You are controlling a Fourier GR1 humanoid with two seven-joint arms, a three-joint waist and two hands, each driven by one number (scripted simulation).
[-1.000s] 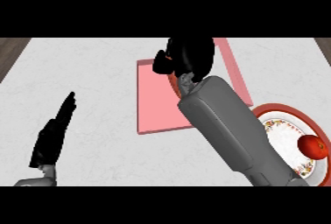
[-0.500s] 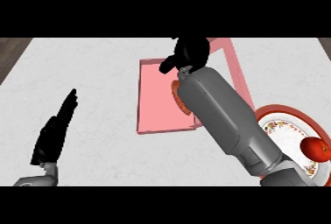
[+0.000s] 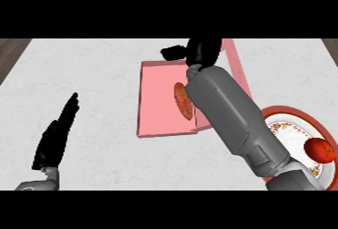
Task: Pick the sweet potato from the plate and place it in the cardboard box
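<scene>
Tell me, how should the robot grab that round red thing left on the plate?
Probably from straight above, fingers closing around its middle. The round red thing, maybe a tomato, sits near the right side of the plate with its top uncovered. It is rounded all over, so no side looks better; the plate's raised rim would likely hamper a sideways approach.

A flat pink cardboard box point(image 3: 158, 103) lies just below the black right hand point(image 3: 201, 50), with an orange-brown oblong sweet potato point(image 3: 182, 99) on its pink floor. Nearer along the grey forearm is a round white plate point(image 3: 293, 129), red-rimmed with a small floral pattern, bearing a red round tomato point(image 3: 321, 150). The black left hand point(image 3: 56, 136) is over the pale grey-white marbled counter point(image 3: 86, 71).
</scene>
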